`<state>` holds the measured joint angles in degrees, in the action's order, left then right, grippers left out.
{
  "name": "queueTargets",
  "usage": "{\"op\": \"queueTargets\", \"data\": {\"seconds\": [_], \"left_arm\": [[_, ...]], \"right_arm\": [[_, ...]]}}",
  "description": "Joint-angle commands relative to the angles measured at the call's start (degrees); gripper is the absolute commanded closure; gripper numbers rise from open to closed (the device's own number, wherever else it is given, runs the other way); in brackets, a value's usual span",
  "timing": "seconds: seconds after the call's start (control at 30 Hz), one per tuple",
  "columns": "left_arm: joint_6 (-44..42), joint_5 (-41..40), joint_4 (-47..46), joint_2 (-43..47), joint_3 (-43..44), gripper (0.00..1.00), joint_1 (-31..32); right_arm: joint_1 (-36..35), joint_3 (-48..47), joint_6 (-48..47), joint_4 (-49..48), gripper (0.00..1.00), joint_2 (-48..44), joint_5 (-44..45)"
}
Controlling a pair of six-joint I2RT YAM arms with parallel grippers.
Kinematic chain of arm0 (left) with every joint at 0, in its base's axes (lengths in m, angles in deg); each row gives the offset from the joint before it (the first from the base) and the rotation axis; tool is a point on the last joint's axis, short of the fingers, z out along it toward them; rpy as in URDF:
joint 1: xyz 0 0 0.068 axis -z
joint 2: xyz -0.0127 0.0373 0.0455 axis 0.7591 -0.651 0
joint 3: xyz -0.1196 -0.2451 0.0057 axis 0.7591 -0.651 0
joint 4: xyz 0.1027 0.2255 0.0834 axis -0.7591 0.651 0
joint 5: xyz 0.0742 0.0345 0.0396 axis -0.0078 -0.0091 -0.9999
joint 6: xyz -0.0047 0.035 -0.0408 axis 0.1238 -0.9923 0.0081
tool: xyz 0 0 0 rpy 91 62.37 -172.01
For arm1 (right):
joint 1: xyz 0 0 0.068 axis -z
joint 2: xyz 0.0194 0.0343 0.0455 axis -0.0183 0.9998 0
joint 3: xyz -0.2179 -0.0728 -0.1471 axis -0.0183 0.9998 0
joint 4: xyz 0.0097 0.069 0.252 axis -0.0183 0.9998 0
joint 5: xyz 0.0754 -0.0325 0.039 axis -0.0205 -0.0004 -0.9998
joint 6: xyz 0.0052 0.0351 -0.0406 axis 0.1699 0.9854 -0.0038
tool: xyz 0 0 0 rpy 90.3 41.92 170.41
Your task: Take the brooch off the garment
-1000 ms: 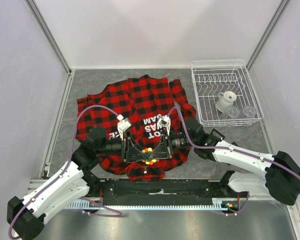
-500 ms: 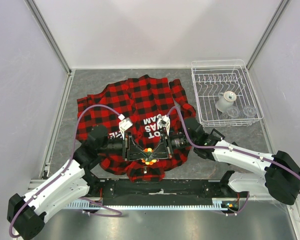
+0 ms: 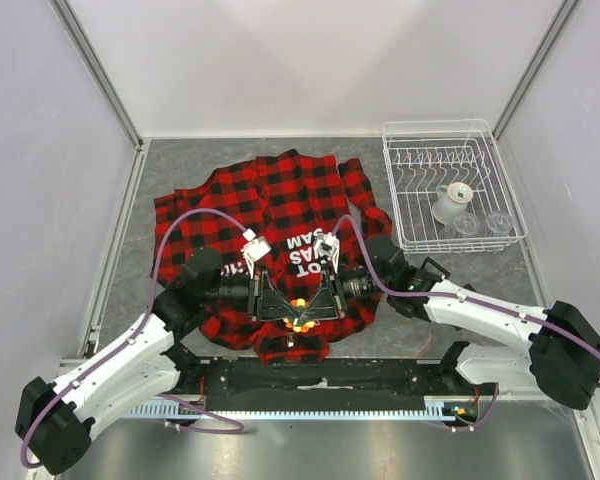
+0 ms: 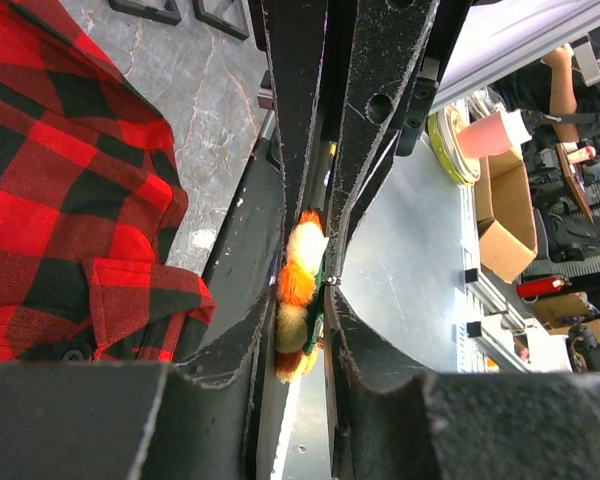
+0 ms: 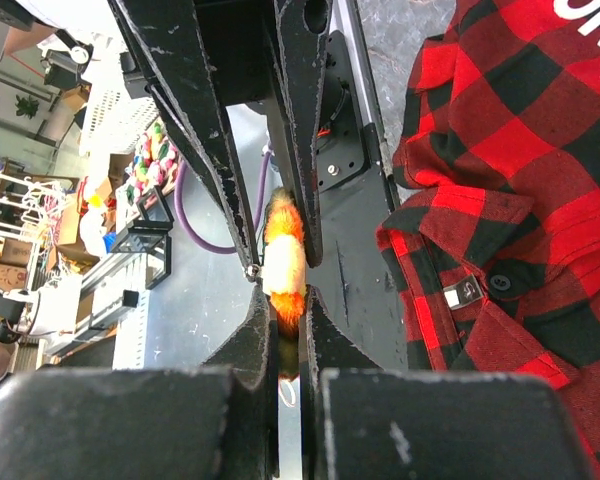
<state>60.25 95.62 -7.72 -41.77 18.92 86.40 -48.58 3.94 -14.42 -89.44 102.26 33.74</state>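
Garment [image 3: 280, 190] red-and-black plaid, lettering [image 3: 302, 243] white — brooch [image 4: 296, 285] orange and yellow.

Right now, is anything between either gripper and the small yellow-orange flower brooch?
Nothing visible does: the left gripper and right gripper both pinch the yellow-orange flower brooch, near the collar of the red-and-black plaid shirt.

Over the garment [image 3: 280, 195], the brooch [image 3: 299, 314] sits between left tool [image 4: 305, 285] and right tool [image 5: 283, 290].
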Motion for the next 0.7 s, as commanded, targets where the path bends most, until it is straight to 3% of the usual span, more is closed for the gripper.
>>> {"op": "queueTargets", "data": {"seconds": [0.0, 0.13, 0.37, 0.47, 0.67], "left_arm": [[1.8, 4.6, -4.3, -1.5, 2.7, 0.78, 1.2], [2.8, 4.9, -4.4, -2.1, 3.1, 0.7, 1.4], [4.1, 0.2, -1.2, 4.9, 1.8, 0.4, 1.4], [4.4, -1.5, 1.0, 7.8, 1.1, 0.36, 1.4], [5.8, -2.8, 1.1, 11.4, -1.0, 0.36, 1.4]], "right_arm": [[0.2, -3.3, -1.8, -2.1, 1.0, 0.9, 2.6], [0.1, -3.5, -2.3, -2.3, 1.0, 1.2, 3.5], [0.2, -2.5, -2.6, -1.9, 1.0, 0.2, 4.4], [0.3, -2.0, -2.6, -1.9, 1.0, -0.6, 4.5], [0.3, -2.1, -2.5, -1.9, 1.0, -1.8, 4.3]]}}
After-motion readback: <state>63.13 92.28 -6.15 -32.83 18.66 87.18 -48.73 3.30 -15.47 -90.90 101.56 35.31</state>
